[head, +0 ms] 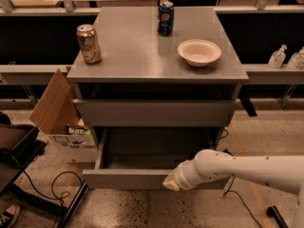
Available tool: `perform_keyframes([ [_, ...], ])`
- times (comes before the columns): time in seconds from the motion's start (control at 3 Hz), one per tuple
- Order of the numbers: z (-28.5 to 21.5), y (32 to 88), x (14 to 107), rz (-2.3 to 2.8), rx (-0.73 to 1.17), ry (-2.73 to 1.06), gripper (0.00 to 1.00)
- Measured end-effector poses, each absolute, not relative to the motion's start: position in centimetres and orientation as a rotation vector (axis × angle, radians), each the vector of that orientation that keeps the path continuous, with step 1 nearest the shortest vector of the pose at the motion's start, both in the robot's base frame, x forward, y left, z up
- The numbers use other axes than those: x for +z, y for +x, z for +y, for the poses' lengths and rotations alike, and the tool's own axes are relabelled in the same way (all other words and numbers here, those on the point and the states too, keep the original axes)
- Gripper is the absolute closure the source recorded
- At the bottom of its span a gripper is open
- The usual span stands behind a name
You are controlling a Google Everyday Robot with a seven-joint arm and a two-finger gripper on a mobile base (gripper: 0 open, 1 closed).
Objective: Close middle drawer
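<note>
The middle drawer (128, 178) is pulled far out of the grey cabinet; its low front panel faces me and its deep grey tray (156, 151) shows behind it. My gripper (171, 182) is at the end of the white arm that reaches in from the right. It sits against the outside of the front panel, right of its middle. The taller-fronted top drawer (154, 112) stands slightly out above it. The lowest drawer is hidden under the open one.
On the cabinet top (137, 56) stand a gold can (89, 43), a blue can (165, 17) and a beige bowl (199, 52). An open cardboard box (59, 122) stands to the left. Cables (52, 184) lie on the speckled floor. Bottles (278, 57) stand on the right shelf.
</note>
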State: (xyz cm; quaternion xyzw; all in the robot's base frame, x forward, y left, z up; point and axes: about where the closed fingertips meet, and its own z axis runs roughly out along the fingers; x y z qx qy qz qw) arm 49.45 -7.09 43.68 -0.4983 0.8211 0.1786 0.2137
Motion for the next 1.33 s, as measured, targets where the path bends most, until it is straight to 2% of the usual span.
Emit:
perform_keyframes([
  [0.33,-6.8,52.0,43.3,2.266,0.501,-1.384,1.0],
  [0.67,-6.8,52.0,43.3,2.266,0.501,-1.384,1.0],
  [1.33,-6.8,58.6,41.8,2.279,0.49,-1.361,1.0],
])
